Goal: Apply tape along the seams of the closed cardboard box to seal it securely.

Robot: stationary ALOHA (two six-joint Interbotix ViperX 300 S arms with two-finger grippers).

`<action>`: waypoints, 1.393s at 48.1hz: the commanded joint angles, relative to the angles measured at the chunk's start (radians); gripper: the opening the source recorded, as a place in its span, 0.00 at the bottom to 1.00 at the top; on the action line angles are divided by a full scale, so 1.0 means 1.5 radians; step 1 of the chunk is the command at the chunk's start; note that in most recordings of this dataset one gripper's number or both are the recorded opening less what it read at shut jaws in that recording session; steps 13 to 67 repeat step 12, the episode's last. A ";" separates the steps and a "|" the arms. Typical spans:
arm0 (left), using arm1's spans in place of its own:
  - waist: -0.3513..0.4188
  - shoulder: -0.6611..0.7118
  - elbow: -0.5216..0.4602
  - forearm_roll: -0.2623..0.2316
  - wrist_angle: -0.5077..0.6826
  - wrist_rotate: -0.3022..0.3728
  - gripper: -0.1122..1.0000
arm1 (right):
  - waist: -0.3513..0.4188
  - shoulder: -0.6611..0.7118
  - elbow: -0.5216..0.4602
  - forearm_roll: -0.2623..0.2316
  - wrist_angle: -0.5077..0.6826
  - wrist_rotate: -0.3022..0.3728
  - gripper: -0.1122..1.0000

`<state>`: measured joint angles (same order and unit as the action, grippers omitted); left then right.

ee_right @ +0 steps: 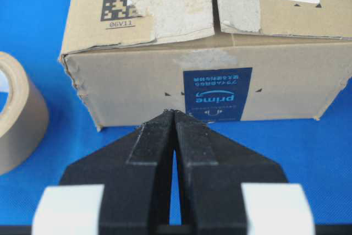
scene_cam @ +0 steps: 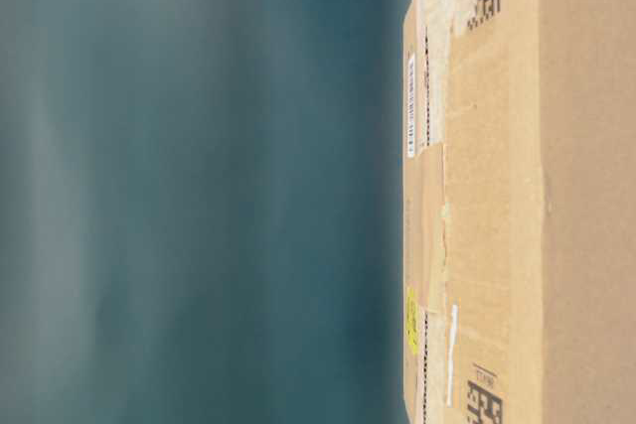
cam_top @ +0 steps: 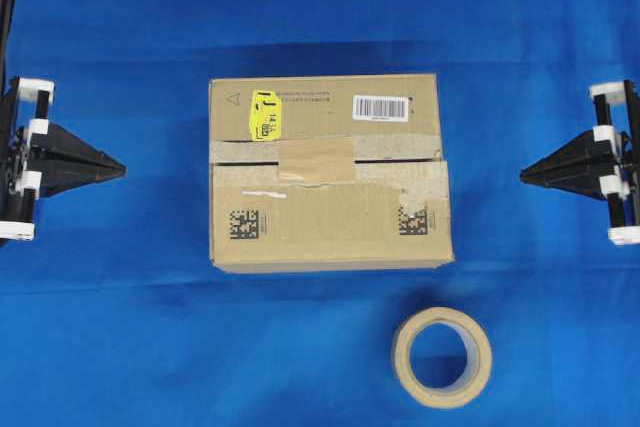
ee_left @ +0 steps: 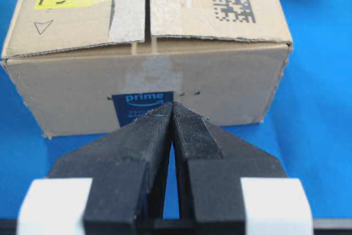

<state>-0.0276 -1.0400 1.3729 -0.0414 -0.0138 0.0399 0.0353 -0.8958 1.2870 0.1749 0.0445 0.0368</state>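
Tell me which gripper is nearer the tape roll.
Right. The right gripper sits beside the cardboard box, on the tape roll's side; the left gripper is across the box, farther off. Both shut, empty.

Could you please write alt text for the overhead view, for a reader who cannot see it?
A closed cardboard box sits mid-table on blue cloth, a tape strip over the middle of its seam. A tape roll lies in front; shut left gripper and right gripper flank the box, apart.
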 commanded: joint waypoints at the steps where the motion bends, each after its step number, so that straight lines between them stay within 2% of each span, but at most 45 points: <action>1: 0.001 0.004 -0.006 0.001 -0.002 0.000 0.10 | -0.001 0.001 -0.009 -0.001 -0.007 0.002 0.10; 67: 0.001 0.004 -0.006 0.002 -0.003 0.001 0.10 | -0.001 0.001 -0.010 -0.001 -0.007 0.002 0.10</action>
